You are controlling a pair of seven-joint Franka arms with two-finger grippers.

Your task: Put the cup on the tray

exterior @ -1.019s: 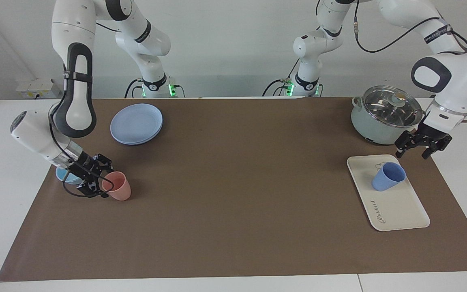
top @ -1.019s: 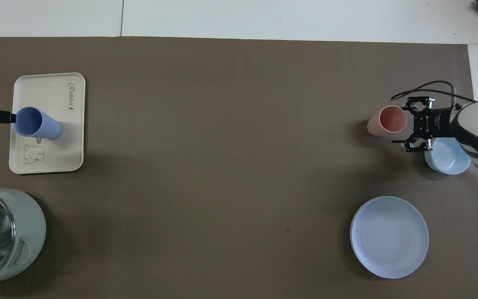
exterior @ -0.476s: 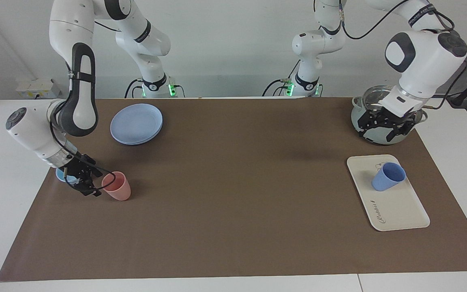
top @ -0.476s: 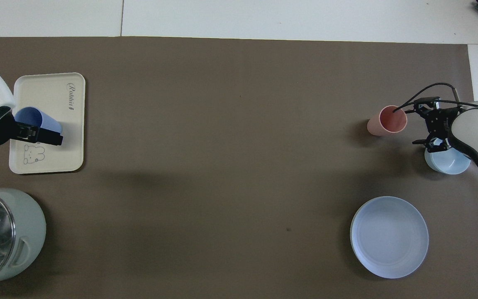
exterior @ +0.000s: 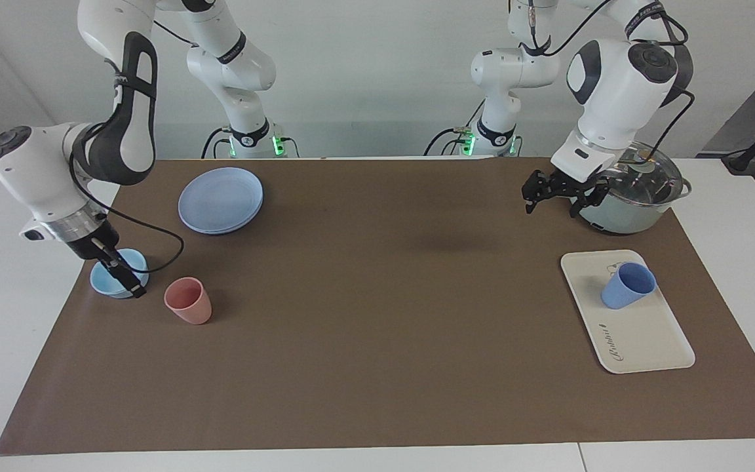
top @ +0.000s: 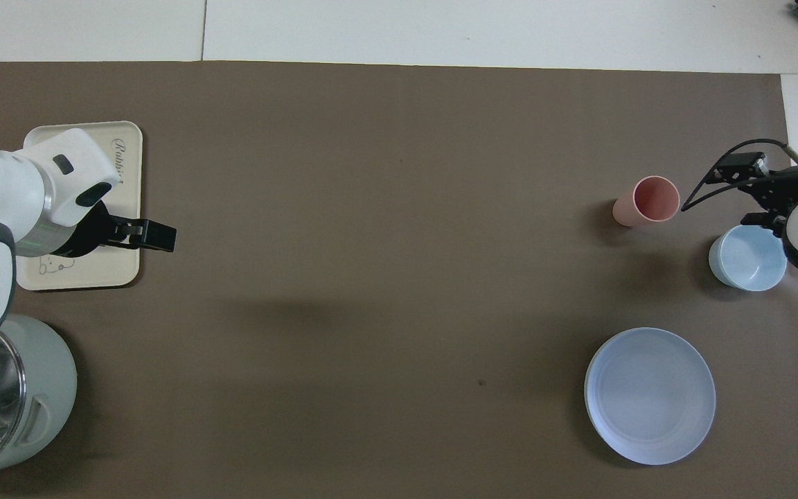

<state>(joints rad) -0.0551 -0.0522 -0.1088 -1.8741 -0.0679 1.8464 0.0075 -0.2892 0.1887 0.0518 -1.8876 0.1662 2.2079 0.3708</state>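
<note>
Here the cup stands on the tray, upright, on the tray's half nearer the robots, toward the left arm's end of the worktop. The left claw is up in the air, apart from the cup, over bare brown mat just beside the pot. Nothing touches the cup. In the overhead view the left arm's wrist covers the cup and most of the tray's bear drawing.

Count, from both views:
- blue cup: one
- cream tray: one, script lettering at its end farther from the robots
- pink cup: one, upright on the mat
- light-blue bowl: one, beside the pink cup, at the mat's edge toward the right arm's end
- blue plates: a stack, nearer the robots than the pink cup and the bowl
- pot with glass lid: one, nearer the robots than the tray
- arms: two, one claw each

Left claw: fingers spread wide, empty, touching nothing.

Right claw: over the mat beside the light-blue bowl, on its side farther from the robots, pointing down, seen edge-on in the facing view. It stands wide open and has hold of nothing; whether a fingertip touches the bowl's rim, cannot tell. It is clear of the pink cup. A black cable loops from its wrist out over the mat.
</note>
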